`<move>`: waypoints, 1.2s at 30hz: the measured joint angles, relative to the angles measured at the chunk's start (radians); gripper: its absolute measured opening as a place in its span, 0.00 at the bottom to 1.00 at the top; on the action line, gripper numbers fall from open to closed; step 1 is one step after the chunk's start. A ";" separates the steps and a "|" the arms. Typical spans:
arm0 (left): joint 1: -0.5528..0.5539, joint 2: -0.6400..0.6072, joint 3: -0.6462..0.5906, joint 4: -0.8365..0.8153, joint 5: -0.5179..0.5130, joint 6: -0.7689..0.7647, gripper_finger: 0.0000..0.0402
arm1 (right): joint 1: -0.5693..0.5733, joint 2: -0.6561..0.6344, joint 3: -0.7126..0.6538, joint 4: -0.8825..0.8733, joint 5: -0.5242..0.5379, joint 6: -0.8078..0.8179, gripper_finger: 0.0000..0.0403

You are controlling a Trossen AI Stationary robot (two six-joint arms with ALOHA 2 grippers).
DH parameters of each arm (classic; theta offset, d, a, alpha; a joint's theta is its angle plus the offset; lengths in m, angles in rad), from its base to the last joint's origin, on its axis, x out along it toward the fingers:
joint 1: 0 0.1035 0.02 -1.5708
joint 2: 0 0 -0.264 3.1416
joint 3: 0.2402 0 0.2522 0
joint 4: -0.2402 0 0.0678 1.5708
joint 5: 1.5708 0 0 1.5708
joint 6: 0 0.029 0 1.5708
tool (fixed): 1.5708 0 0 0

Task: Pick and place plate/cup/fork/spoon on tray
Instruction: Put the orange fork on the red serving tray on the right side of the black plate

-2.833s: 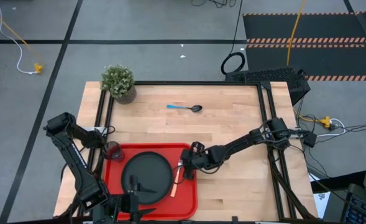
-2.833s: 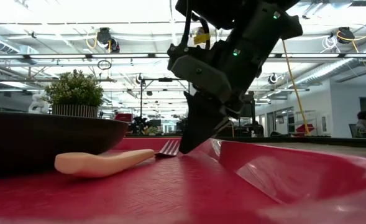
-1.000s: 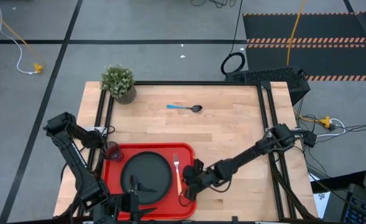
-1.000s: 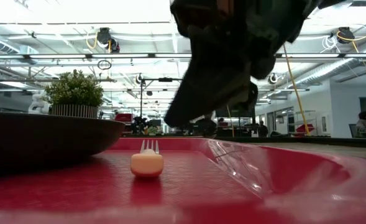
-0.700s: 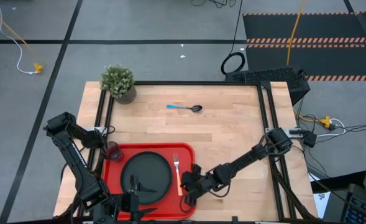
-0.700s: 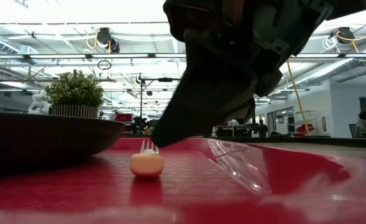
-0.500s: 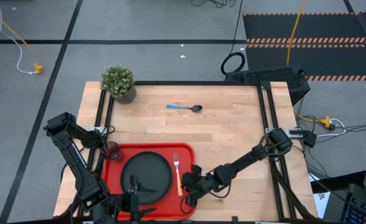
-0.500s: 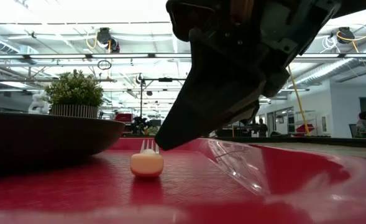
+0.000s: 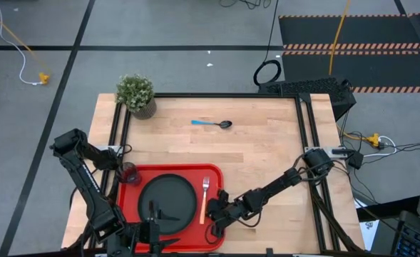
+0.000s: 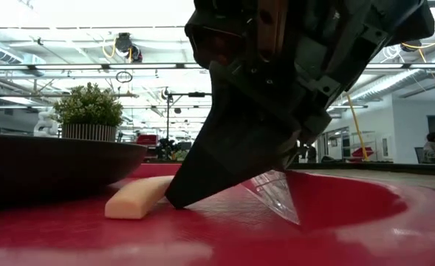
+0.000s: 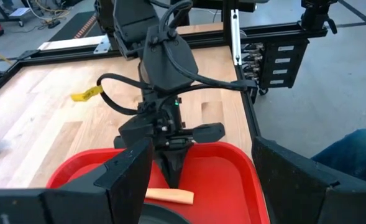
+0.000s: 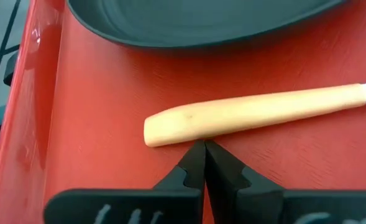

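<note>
- While my right gripper (image 12: 202,148) has its fingers pressed together, the tips rest on the tray floor against the fork (image 12: 257,114), nudging rather than holding it.
- My left gripper (image 11: 198,162) hangs spread wide above the tray's near edge, empty.
- I judge this step to be straightening the fork beside the plate (image 9: 167,200); next I must lift clear without dragging it.
- Lying flat on the red tray (image 9: 137,213), the fork shows a smooth orange handle and silver tines.
- Well apart on the bare wood, the blue-handled spoon (image 9: 212,123) still needs fetching; the cup (image 9: 130,172) stands at the tray's far left corner.
</note>
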 joint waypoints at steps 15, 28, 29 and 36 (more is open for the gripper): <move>0.011 0.000 0.000 -0.001 0.000 0.017 0.69 | -0.055 -0.147 -0.002 -0.291 0.111 -0.150 0.00; 0.026 0.000 0.000 -0.011 0.001 -0.009 0.69 | -0.173 -0.141 0.022 -0.278 -0.154 -0.622 0.27; 0.026 0.000 0.000 -0.011 0.001 -0.016 0.69 | -0.175 -0.141 0.025 -0.276 -0.156 -0.681 0.30; 0.026 0.000 0.000 -0.010 0.000 -0.088 0.69 | -0.170 -0.141 0.026 -0.223 -0.099 -1.085 0.41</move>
